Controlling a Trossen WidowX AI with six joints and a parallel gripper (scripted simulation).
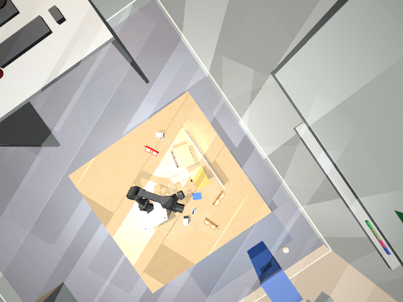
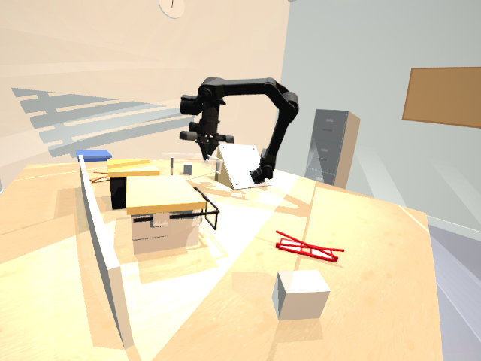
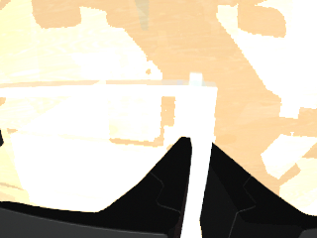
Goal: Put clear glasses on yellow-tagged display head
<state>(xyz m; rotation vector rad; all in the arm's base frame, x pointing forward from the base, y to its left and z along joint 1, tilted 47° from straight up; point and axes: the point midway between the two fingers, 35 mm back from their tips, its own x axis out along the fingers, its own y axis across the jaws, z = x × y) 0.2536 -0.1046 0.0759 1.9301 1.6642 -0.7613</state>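
My gripper (image 2: 205, 158) (image 3: 192, 147) is shut on the clear glasses (image 2: 220, 166) (image 3: 198, 164). They are in the air beside the white sloped stand, with their thin temples reaching left in the exterior view. In the wrist view a pale bar runs up between the fingertips. The nearer display head (image 1: 183, 155) (image 2: 167, 237) wears black glasses (image 2: 190, 214). The farther display head (image 1: 200, 178) (image 2: 118, 192), with a black side, stands behind it, left of the gripper. Both tops look yellowish, and I cannot make out the yellow tag. The fingertips are hidden in the top view.
A white divider (image 1: 203, 157) (image 2: 93, 229) runs left of the heads in the exterior view. The sloped stand (image 1: 156, 216) (image 2: 238, 167) is close to the gripper. A thin post (image 2: 172, 165) and a grey cube (image 2: 187, 168) stand beyond. Red glasses and a grey block (image 2: 303, 307) are in front.
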